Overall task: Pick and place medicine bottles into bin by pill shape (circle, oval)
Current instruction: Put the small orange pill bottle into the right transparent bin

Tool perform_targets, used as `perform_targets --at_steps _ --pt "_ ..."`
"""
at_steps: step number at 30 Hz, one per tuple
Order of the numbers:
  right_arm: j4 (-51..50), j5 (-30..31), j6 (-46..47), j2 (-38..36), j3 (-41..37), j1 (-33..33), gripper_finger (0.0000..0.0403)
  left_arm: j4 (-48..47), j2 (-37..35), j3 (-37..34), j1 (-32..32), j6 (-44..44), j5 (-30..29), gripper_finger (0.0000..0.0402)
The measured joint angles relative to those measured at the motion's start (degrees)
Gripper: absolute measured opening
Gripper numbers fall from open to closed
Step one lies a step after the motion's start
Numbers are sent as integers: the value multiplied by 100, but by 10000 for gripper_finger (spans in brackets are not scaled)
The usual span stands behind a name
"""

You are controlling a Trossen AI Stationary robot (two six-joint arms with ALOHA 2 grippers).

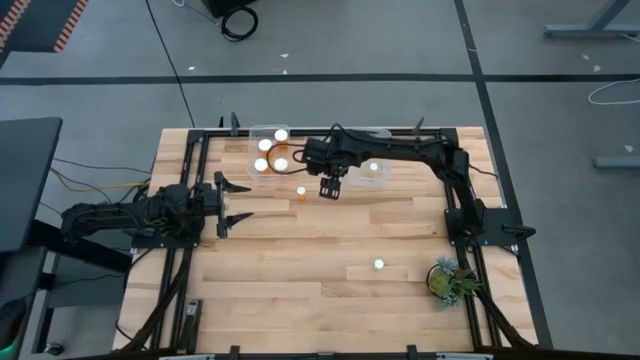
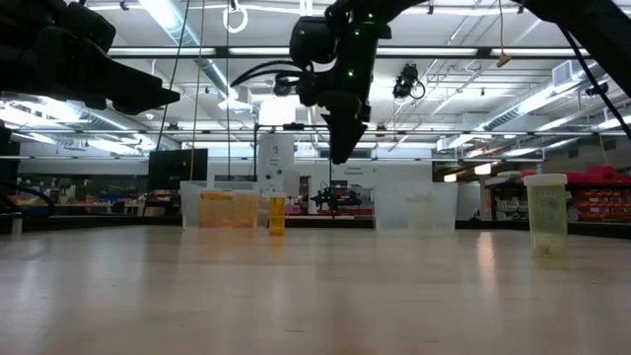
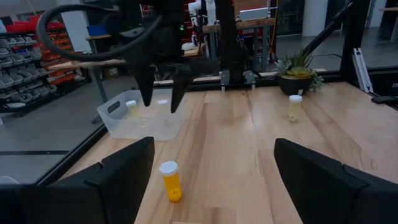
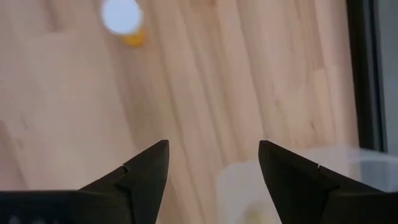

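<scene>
Now | left tub [image 1: 268,152]: four bottles [image 1: 265,146] | right tub [image 1: 372,170]: one | right end effector [image 1: 331,189] open, empty

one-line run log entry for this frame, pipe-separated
right tool: open, empty, above table beside loose amber bottle | left tool: open, waiting at left edge | left bin: four bottles | second loose bottle: near plant

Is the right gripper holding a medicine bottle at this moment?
No. In the right wrist view the right gripper is open and empty above the table, with the orange bottle standing apart from it.
</scene>
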Motion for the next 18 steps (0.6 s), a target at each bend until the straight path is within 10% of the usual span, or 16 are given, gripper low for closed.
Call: perform_targets --at_steps 18 --pt "594 -342 -171 0 16 162 255 0 0 0 0 2 0 341"
